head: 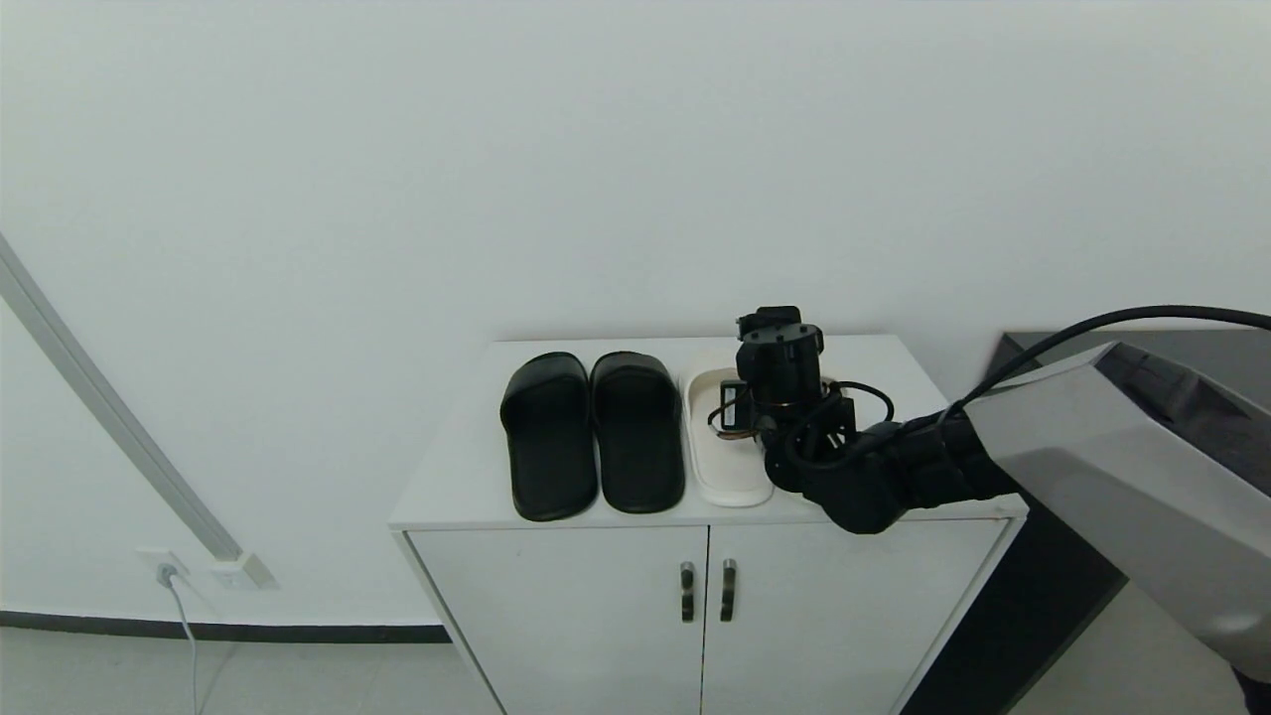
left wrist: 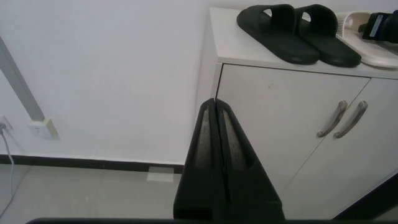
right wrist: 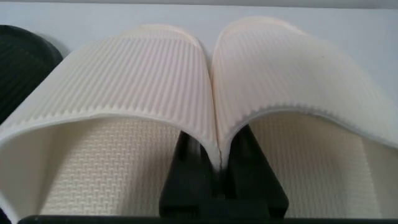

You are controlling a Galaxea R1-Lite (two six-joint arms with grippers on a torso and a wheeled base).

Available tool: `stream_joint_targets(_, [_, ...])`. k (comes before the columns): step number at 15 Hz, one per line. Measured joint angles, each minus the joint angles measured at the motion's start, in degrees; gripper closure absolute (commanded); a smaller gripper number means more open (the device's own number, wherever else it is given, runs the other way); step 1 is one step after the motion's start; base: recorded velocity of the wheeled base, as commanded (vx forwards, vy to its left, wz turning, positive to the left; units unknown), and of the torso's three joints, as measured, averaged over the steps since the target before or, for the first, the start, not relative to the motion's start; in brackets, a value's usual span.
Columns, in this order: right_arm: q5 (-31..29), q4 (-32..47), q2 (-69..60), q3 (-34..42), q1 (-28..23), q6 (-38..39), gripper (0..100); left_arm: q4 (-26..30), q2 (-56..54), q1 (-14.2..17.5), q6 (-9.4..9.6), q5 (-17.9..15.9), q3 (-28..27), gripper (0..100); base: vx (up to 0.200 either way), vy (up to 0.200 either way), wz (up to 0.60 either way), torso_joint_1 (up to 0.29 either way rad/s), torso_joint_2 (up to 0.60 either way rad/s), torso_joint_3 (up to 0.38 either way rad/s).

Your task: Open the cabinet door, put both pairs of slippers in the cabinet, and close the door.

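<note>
Gripping cream slippers, right pincer partly hidden beneath them, left pincer closed

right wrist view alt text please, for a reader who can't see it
A pair of cream ribbed slippers fills the frame in close-up, side by side, with the black right pincer reaching under the straps and pinching their two touching inner edges. The edge of a black slipper shows beside the cream pair.

Plain home-like room: white wall, white cabinet, wall socket.
</note>
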State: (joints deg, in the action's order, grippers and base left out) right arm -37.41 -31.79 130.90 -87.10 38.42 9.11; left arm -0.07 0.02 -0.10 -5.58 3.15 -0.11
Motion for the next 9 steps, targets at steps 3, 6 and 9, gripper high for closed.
stream_joint_targets(3, [-0.1,0.0,-1.4,1.1,0.1,0.0,100,0.0,0.0,0.0,-0.02,0.0,-0.1,100,0.000,0.000,0.00,0.000,0.00,0.000])
stream_joint_targets(6, [0.3,-0.1,-6.2,5.5,0.3,-1.1,100,0.0,0.0,0.0,-0.33,0.0,0.0,100,0.000,0.000,0.00,0.000,0.00,0.000])
stream_joint_targets(9, [7.9,-0.4,-15.4,15.9,1.4,-3.3,100,0.0,0.0,0.0,-0.29,0.0,0.0,100,0.000,0.000,0.00,0.000,0.00,0.000])
